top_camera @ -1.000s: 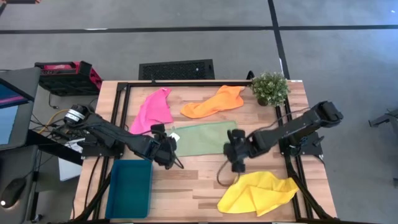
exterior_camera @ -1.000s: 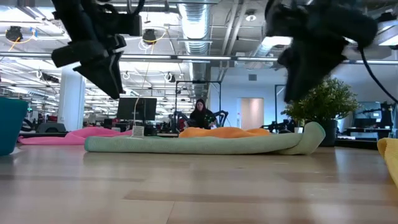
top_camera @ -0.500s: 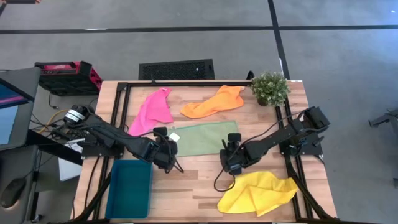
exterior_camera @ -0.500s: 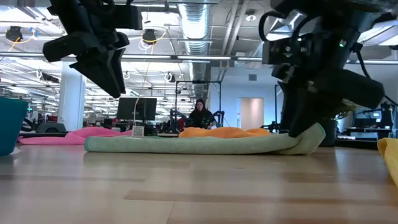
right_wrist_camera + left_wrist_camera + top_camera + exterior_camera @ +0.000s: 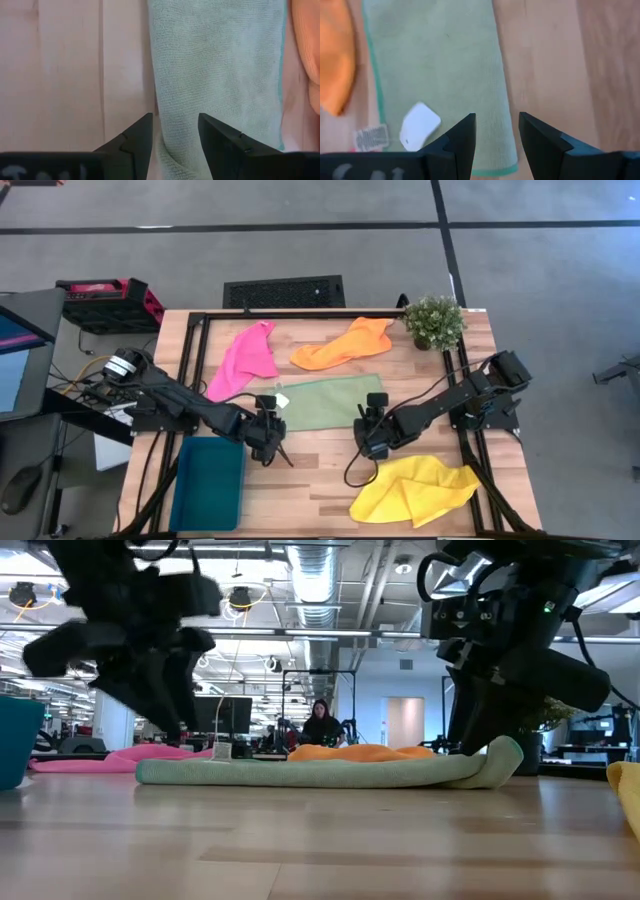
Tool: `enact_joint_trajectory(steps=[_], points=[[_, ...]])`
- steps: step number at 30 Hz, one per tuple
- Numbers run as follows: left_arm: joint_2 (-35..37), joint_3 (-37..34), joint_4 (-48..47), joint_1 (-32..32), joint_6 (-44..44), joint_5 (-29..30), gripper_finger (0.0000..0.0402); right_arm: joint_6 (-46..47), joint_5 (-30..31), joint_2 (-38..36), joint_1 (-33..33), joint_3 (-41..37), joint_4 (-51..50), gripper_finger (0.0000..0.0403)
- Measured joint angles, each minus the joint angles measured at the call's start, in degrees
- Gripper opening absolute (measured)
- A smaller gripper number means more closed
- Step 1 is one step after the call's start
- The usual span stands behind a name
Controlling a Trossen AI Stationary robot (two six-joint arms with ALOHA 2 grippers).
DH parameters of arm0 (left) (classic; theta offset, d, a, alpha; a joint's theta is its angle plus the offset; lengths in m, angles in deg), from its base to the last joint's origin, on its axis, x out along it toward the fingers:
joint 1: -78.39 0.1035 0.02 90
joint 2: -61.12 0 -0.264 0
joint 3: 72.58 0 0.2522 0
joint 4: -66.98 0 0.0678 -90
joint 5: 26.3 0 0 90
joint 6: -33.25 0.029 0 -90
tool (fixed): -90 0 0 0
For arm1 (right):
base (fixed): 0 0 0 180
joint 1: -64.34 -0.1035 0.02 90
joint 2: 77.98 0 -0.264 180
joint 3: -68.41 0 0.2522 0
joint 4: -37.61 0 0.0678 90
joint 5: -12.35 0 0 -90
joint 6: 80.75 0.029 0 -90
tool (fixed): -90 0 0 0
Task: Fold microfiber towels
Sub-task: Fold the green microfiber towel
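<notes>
1. Overhead, a wooden table (image 5: 320,470) is standing on a grey floor (image 5: 560,300), with a small plant (image 5: 434,320) at its far right corner and a teal bin (image 5: 208,483) at its near left.
2. Behind the table, an open hall with ceiling pipes is showing, and a person (image 5: 321,724) is sitting far away.
3. Lying flat in the middle is the green towel (image 5: 328,402); the pink towel (image 5: 244,358) and orange towel (image 5: 345,344) are lying behind it, the yellow towel (image 5: 415,490) near the front.
4. The left gripper (image 5: 268,442) is hovering at the green towel's near left corner, fingers spread, holding nothing.
5. The right gripper (image 5: 368,435) is sitting at the near right corner, fingers apart around the cloth edge.
</notes>
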Motion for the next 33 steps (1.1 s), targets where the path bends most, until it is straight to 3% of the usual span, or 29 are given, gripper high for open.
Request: enact_joint_trajectory(steps=[14,19,25,29,33], points=[[-1.16,-4.74,4.59,0.51,-0.87,-1.27,0.0143,0.96,0.00,0.00,0.00,0.00,0.20,0.0178],[-5.84,-4.38,7.40,1.38,0.59,-3.02,0.0143,0.98,0.00,0.00,0.00,-0.02,0.43,0.0176],[-8.19,-1.86,4.07,1.66,0.46,-2.77,0.0139,0.98,-0.02,0.02,0.00,-0.02,0.31,0.0174],[-8.19,0.78,-0.35,1.72,0.37,-3.13,0.0104,0.98,-0.03,0.02,0.00,-0.02,0.24,0.0173],[-8.35,3.71,-5.09,2.36,-1.33,-2.65,0.0035,1.01,-0.09,-0.93,-0.16,-0.06,-0.17,0.0173]])
